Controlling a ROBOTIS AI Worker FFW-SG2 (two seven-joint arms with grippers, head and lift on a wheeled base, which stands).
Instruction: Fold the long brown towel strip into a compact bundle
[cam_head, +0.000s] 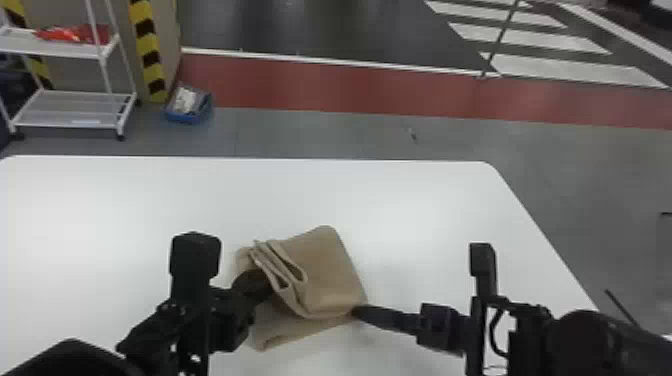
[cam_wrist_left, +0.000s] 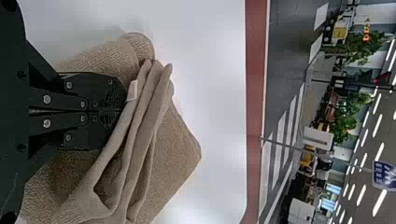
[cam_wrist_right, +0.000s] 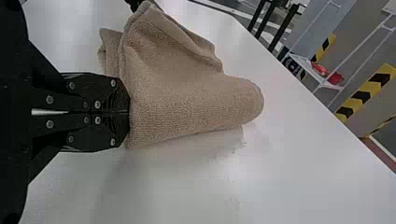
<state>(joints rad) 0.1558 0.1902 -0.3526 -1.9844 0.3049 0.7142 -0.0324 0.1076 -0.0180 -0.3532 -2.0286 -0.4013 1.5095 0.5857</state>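
The brown towel (cam_head: 325, 275) lies bunched in uneven layers on the white table, with several raised folds near its left side. From the left, my left gripper (cam_head: 265, 281) reaches into those folds. In the left wrist view this gripper (cam_wrist_left: 122, 112) has its fingers together on the towel (cam_wrist_left: 175, 149), beside a small white label. At the near right corner of the towel is my right gripper (cam_head: 356, 312), low over the table. The right wrist view has that gripper (cam_wrist_right: 127, 112) shut at the edge of the towel (cam_wrist_right: 187, 100), whose rounded fold extends away from the fingertips.
The white table (cam_head: 420, 200) surrounds the towel, its far edge beyond the bundle and its right edge slanting past my right arm. On the floor behind stand a white shelf cart (cam_head: 65, 110) and a blue bin (cam_head: 189, 117).
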